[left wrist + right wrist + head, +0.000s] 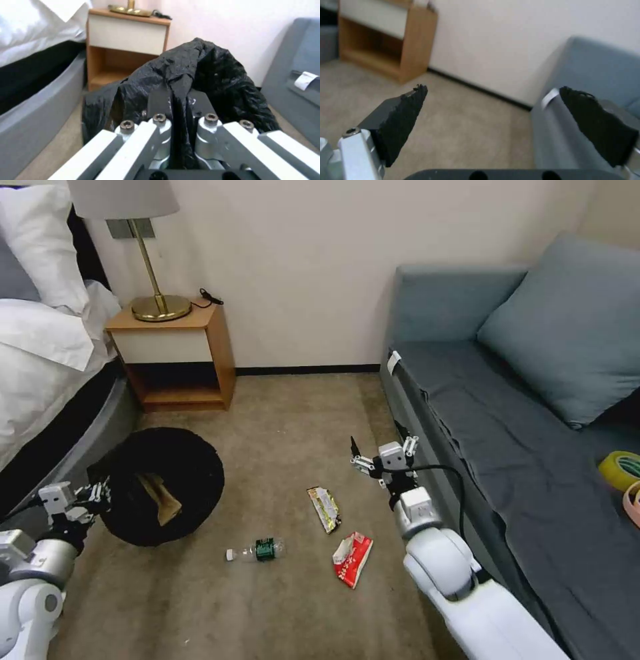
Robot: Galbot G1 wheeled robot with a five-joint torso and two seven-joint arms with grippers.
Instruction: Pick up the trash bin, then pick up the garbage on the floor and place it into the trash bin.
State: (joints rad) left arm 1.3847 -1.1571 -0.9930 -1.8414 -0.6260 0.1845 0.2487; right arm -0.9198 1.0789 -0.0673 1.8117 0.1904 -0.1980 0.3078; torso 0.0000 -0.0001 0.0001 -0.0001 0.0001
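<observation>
Clenched on the crinkly black bag of the trash bin point(163, 485), the left gripper point(100, 492) is holding it tilted by the bed point(47, 373), a brown paper bag point(160, 499) lying inside. Three pieces of garbage are lying on the carpet just beside: a clear bottle point(257, 551), a yellow-green wrapper point(324, 509) and a red-white wrapper point(353, 558). Above them, near the sofa point(527, 447), the right gripper point(385, 449) is hovering, its jaws spread apart.

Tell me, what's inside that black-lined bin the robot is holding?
A crumpled brown paper bag lies inside the trash bin. The black liner's folds hide the rest of its bottom.
</observation>
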